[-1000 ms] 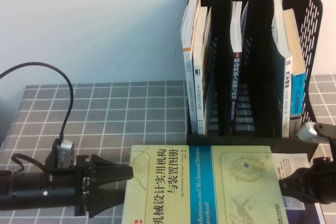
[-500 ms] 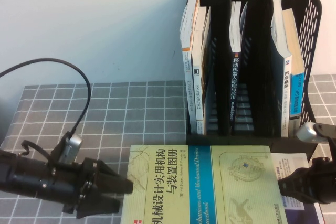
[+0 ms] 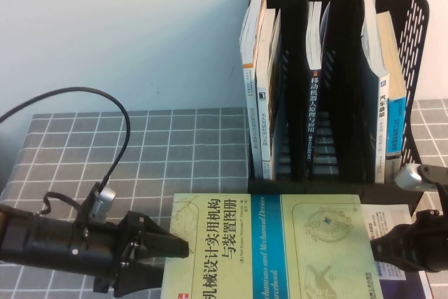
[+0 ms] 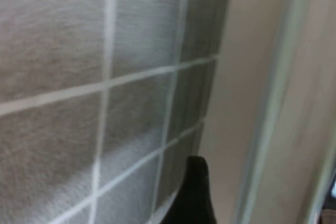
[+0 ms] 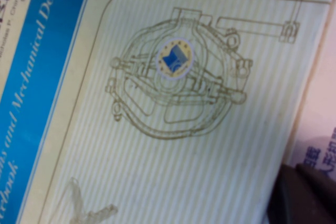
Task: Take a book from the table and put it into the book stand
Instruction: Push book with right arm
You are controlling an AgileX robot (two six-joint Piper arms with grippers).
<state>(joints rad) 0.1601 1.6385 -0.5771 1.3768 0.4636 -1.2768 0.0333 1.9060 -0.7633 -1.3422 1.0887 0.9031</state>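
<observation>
Left gripper (image 3: 178, 248) advanced to book (image 3: 280, 250) (jaws unclear) | right gripper (image 3: 378, 250) likewise, cropped

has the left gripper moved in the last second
Yes. The left gripper dropped toward the camera and edged right, its tip now at the left edge of the book, which stayed put.
</observation>
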